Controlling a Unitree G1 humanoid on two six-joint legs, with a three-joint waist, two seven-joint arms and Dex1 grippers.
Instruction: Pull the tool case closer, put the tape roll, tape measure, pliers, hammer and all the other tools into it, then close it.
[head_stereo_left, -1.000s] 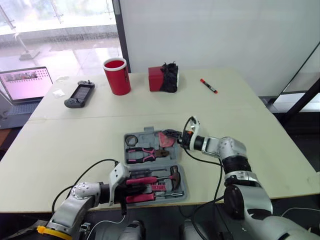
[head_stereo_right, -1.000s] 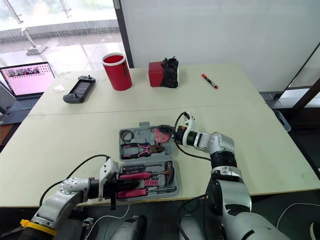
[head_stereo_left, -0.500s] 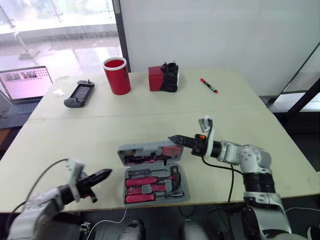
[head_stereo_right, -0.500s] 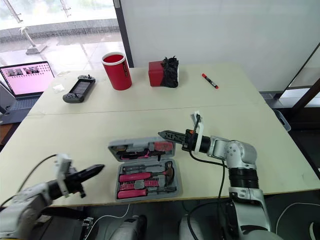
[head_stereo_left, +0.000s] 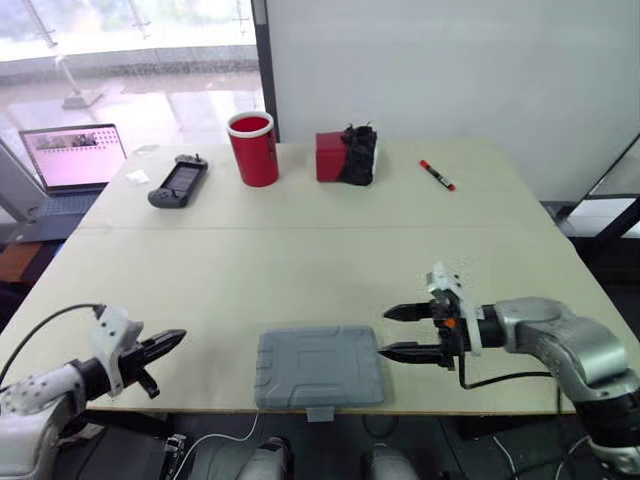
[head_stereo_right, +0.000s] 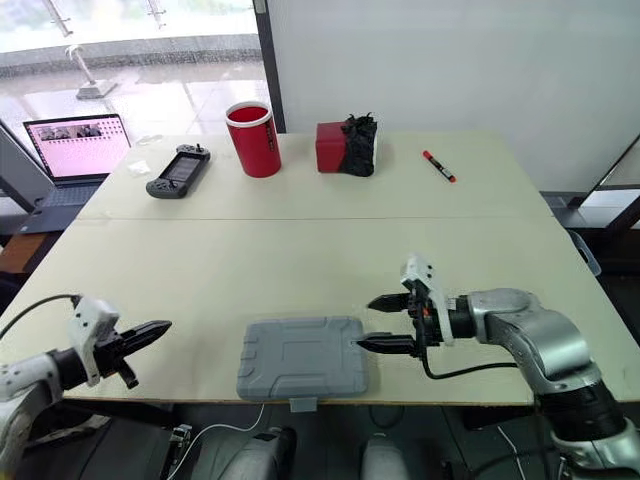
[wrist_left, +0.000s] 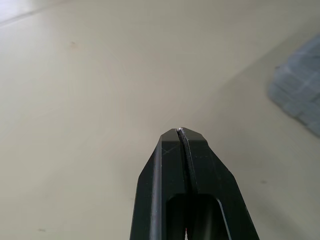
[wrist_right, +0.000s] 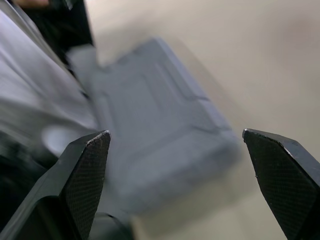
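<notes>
The grey tool case (head_stereo_left: 320, 365) lies flat and closed at the table's near edge, its lid down and its latch tab over the edge; no tools lie outside it. My right gripper (head_stereo_left: 391, 332) is open just to the right of the case, one fingertip close to its right side, the other higher. The right wrist view looks over the case lid (wrist_right: 165, 135) between two wide-apart fingers (wrist_right: 85, 165). My left gripper (head_stereo_left: 172, 340) is shut and holds nothing, well left of the case above the bare table; its closed fingers (wrist_left: 182, 165) point toward the case corner (wrist_left: 300, 95).
At the far side stand a red cup (head_stereo_left: 253, 148), a red box with a black cloth (head_stereo_left: 345, 156), a red marker (head_stereo_left: 436, 174) and a black handheld console (head_stereo_left: 178, 182). A laptop (head_stereo_left: 68, 158) sits beyond the table's left corner.
The case lid has gone from half raised to fully down. My right gripper drew back to the right of the case. The camera view has shifted.
</notes>
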